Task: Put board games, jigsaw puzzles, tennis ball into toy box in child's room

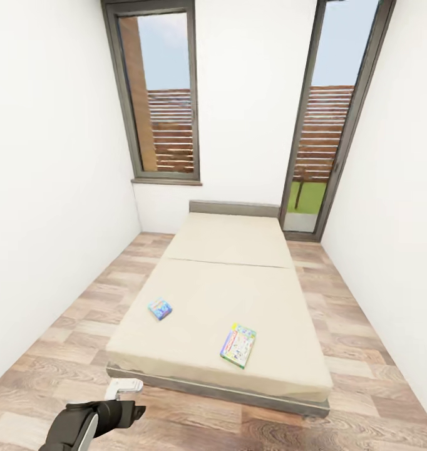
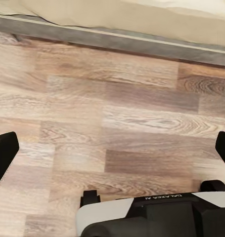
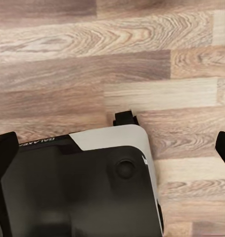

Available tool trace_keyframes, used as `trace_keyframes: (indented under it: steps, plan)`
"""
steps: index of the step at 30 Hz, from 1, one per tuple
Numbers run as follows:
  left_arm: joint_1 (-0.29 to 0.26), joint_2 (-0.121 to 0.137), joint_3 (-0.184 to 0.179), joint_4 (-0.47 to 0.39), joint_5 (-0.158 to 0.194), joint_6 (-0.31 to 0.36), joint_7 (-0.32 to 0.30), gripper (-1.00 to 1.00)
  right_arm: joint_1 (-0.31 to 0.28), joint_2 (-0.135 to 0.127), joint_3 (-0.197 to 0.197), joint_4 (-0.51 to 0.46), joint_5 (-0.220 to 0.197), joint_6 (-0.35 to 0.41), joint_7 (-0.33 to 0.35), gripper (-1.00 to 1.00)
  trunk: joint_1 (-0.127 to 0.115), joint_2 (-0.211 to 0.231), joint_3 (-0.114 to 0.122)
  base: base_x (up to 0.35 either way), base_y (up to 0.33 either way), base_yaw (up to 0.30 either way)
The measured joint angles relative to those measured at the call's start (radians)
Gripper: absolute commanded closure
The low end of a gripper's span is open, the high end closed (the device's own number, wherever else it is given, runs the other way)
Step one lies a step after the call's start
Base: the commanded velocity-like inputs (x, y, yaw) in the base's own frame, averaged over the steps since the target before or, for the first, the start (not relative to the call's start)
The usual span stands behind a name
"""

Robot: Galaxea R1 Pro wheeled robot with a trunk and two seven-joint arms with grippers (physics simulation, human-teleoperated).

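The left end effector [image 1: 124,388] hangs low over the wood floor [image 1: 63,369], just in front of the bed's [image 1: 226,294] near left corner. In the left wrist view its two dark fingertips [image 2: 3,155] sit far apart at the sides of the picture, so it is spread wide, and it holds nothing. Only floor planks lie between them, with the grey bed frame [image 2: 117,39] a little way ahead.

The right end effector [image 3: 114,150] is spread wide too, its black fingertips [image 3: 4,148] well apart. It holds nothing. It hangs above the robot's own base [image 3: 82,182] and the floor.

Two board games lie flat on the bed. The small blue one [image 1: 160,308] is near the bed's left edge. The bigger white and green one [image 1: 238,345] is close to the bed's near edge, toward the right. They are well apart from each other.

There is open floor on both sides of the bed, up to the white walls [image 1: 44,188]. Two tall windows [image 1: 163,94] stand behind the bed's head.
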Motion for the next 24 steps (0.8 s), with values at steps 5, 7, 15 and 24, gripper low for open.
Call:
trace_keyframes:
  steps: [5, 7, 15, 24]
  plan:
    - [0.0, 0.02, 0.022, 0.0, 0.003, 0.0, -0.002, -1.0, 0.0, 0.001, 0.0, 0.0, 0.0, -0.001, 0.0, -1.0, 0.0, 0.0, 0.0, -0.099, 0.176, -0.28]
    - [0.0, 0.024, 0.033, 0.0, 0.004, -0.001, -0.002, -1.0, 0.0, 0.001, 0.0, 0.0, 0.0, -0.002, 0.0, -1.0, 0.0, 0.0, 0.0, -0.04, 0.063, -0.265]
    - [0.0, 0.026, 0.04, 0.0, 0.007, -0.003, -0.002, -1.0, 0.0, 0.001, 0.001, 0.0, 0.0, -0.003, 0.0, -1.0, 0.0, 0.0, 0.0, -0.01, 0.047, -0.09]
    - [0.0, 0.021, 0.041, -0.002, 0.008, -0.008, -0.002, -1.0, 0.0, 0.005, 0.002, 0.0, 0.0, -0.003, -0.001, -1.0, 0.0, 0.0, 0.0, 0.0, 0.046, -0.004]
